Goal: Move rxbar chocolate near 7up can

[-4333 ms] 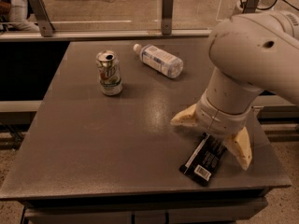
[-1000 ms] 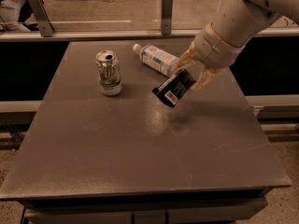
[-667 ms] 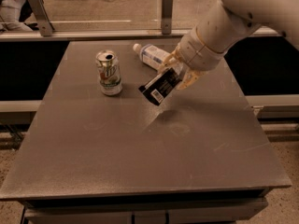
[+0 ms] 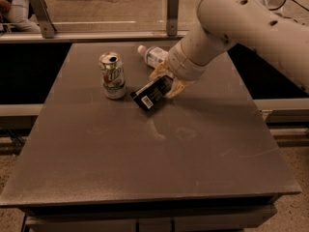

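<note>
The 7up can (image 4: 112, 76) stands upright at the table's back left, green and white with an open silver top. The rxbar chocolate (image 4: 151, 94), a flat black wrapper with a white barcode patch, is tilted in my gripper (image 4: 169, 83), its lower end just right of the can and close above the table. The gripper, with tan fingers (image 4: 179, 87), is opening around the bar's upper end. The white arm (image 4: 241, 23) comes in from the upper right.
A clear plastic bottle with a white cap (image 4: 152, 56) lies on its side behind the gripper, partly hidden by it. The dark grey table (image 4: 154, 149) has a glass barrier with metal posts (image 4: 172, 11) along its back edge.
The gripper has lifted the bar from the table's front right and carried it left and back. It has come closer to the can.
</note>
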